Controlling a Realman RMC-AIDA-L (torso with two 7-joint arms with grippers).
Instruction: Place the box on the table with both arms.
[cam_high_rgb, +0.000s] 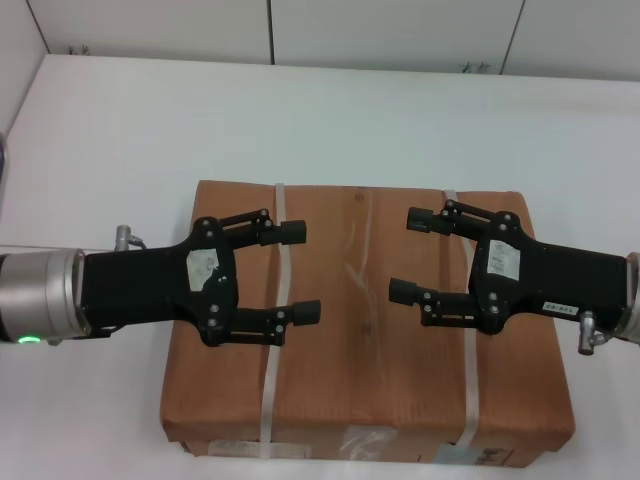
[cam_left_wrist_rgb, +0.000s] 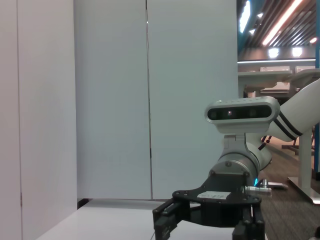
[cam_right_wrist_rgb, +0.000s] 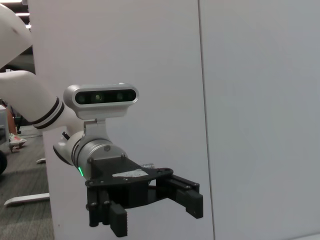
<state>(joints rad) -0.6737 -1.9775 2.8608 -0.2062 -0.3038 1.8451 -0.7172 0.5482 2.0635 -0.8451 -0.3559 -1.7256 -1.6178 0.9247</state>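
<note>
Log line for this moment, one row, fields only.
box: flat on table | left gripper: open, above box, empty | right gripper: open, above box, empty | grippers face each other

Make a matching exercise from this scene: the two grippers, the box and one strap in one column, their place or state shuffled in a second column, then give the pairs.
Column one:
1. left gripper
2. right gripper
3. box
4. strap

Column two:
A. flat on the white table, taped along its middle seam
B. open, over the box's right half
C. whitish band running front to back across the cardboard
D. open, over the box's left half

Pairs: 1-D, 2-B, 3-A, 4-C
</note>
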